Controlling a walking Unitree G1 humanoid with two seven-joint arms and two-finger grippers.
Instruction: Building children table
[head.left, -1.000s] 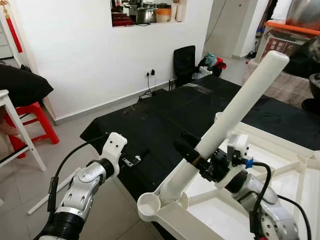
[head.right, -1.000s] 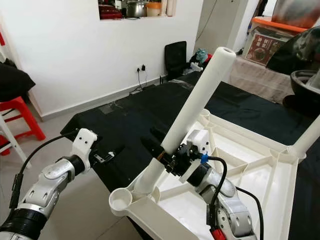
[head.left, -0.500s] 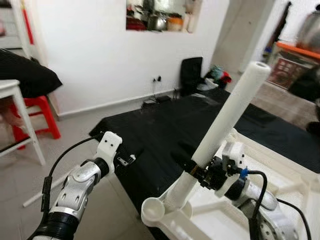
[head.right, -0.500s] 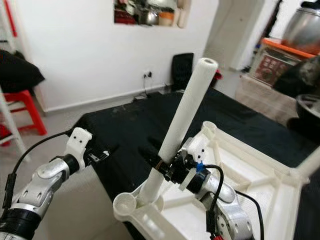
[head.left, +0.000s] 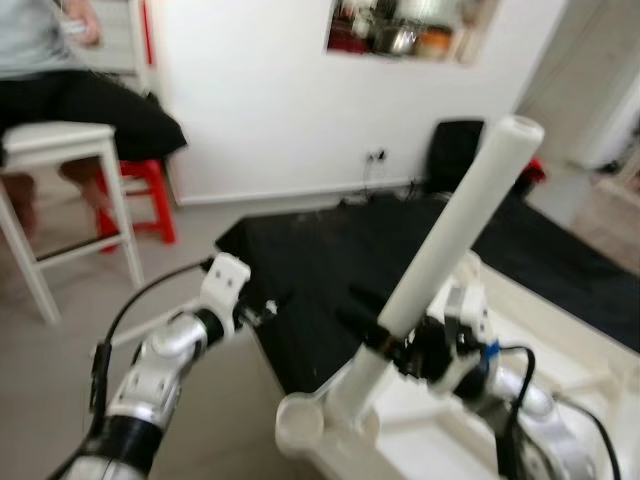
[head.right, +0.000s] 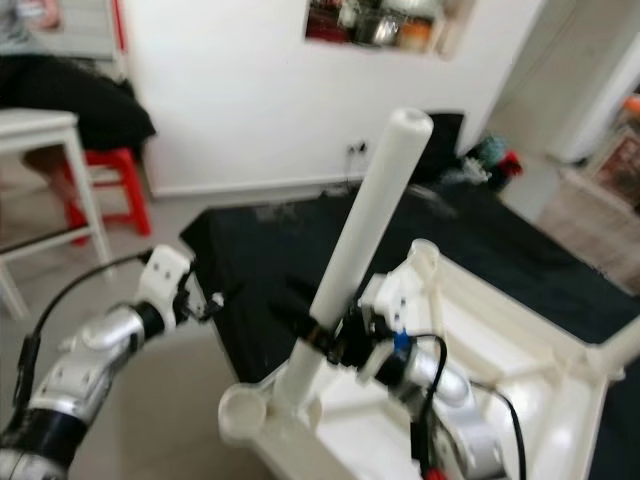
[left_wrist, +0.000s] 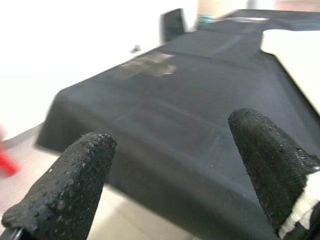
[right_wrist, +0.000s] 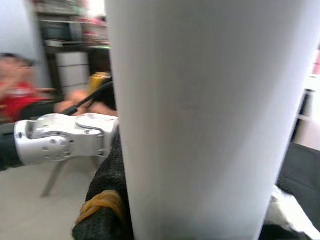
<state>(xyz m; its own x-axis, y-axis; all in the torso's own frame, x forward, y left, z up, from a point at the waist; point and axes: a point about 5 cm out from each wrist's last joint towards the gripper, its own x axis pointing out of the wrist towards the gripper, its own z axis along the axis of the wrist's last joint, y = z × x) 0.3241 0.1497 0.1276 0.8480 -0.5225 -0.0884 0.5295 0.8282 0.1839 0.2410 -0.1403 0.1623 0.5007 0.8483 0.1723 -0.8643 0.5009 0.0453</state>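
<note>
Right gripper (head.left: 385, 335), clamped on the tilted white leg (head.left: 455, 238) at the upturned tabletop (head.right: 520, 345) corner socket, is holding it while the robot turns, swinging the tabletop along; next, keep turning.

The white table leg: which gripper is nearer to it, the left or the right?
Right. The right gripper is shut on the white table leg, low on it. The left gripper hangs open beside the black cloth, apart from the leg.

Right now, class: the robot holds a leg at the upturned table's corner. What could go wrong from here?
1. The leg leans, so it may jam or skew in the corner socket.
2. The right gripper grips it low down; the long upper part could lever loose.
3. The left gripper hangs open, apart from the table, so nothing steadies the frame on the black cloth.
</note>
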